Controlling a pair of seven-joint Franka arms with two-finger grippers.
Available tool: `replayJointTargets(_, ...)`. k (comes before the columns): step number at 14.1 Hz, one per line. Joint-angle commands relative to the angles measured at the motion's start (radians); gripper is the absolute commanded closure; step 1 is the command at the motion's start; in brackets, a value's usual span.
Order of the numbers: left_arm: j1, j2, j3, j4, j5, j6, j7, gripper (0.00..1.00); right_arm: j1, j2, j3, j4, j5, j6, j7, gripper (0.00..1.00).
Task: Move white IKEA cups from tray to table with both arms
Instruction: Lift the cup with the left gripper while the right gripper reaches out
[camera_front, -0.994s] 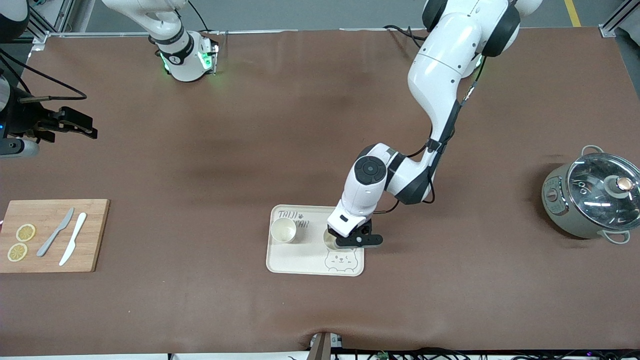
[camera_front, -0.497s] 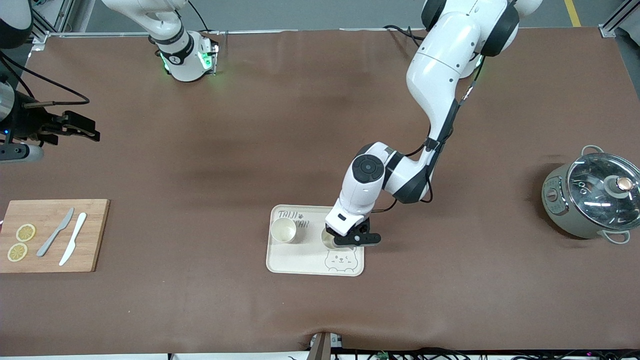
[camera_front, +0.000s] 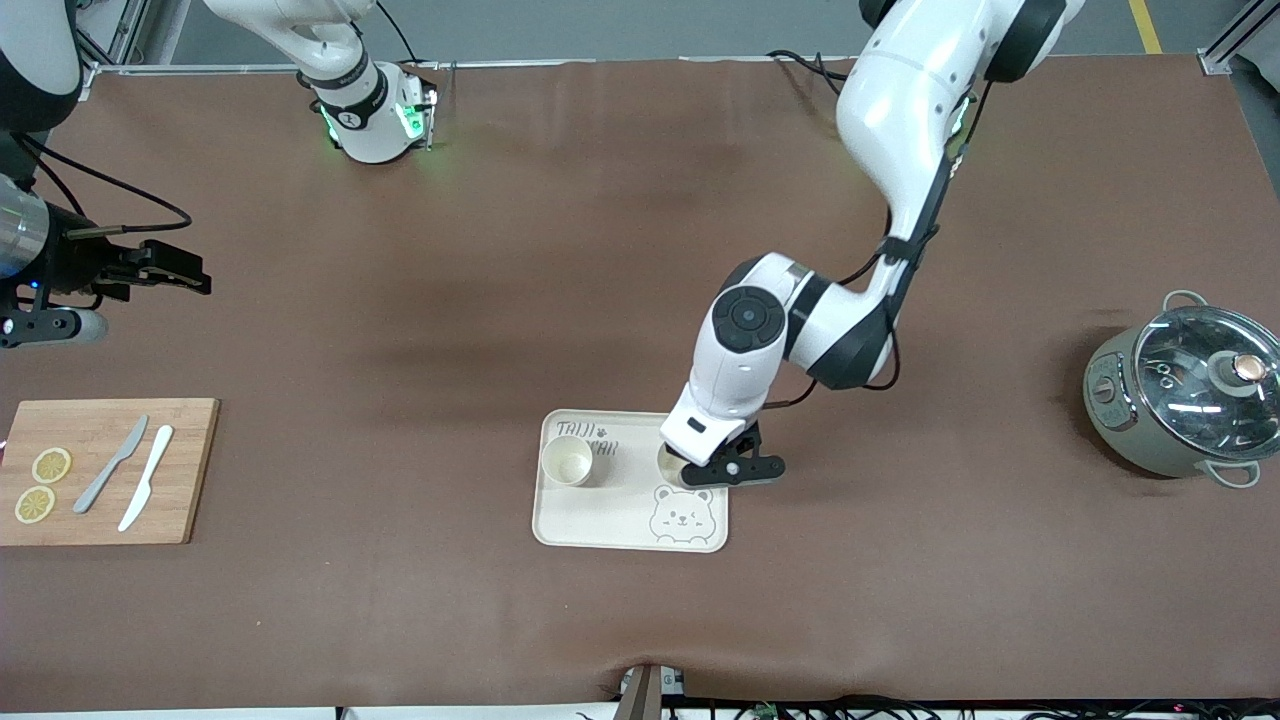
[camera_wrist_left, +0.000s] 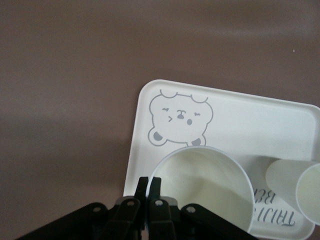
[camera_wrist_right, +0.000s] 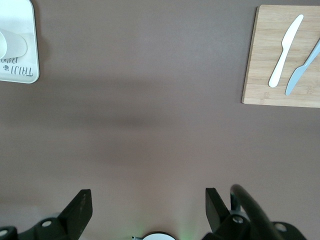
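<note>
1. We see the left gripper (camera_front: 722, 470) pinched tight on the rim of one white cup (camera_front: 672, 462), its fingers (camera_wrist_left: 150, 187) clamped together on the wall, over the tray (camera_front: 600, 520).
2. Just beside that cup, toward the right arm's end, a second white cup (camera_front: 567, 462) stands on the tray, apart from the first.
3. Well apart, the right gripper (camera_front: 170, 265) waits over bare table with its jaws spread wide and nothing between them.
4. Near it we see a wooden board (camera_front: 100, 470) with two knives (camera_front: 130, 475).
</note>
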Motion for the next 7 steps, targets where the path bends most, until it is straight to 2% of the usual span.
replayJointTargets(1,0.02,-0.167,-0.001,-0.049,0.004,-0.179,0.041,1.0,-0.004,0.041,0.003,0.034,0.015,-0.004,0.002,0.0)
replayJointTargets(5,0.116,-0.305,-0.001,-0.06,-0.066,-0.397,0.236,1.0,0.005,0.069,0.003,0.029,0.023,0.002,0.011,0.0)
replayJointTargets(7,0.181,-0.362,-0.001,-0.083,-0.08,-0.459,0.349,1.0,0.017,0.086,0.004,0.029,0.037,0.005,0.012,0.0)
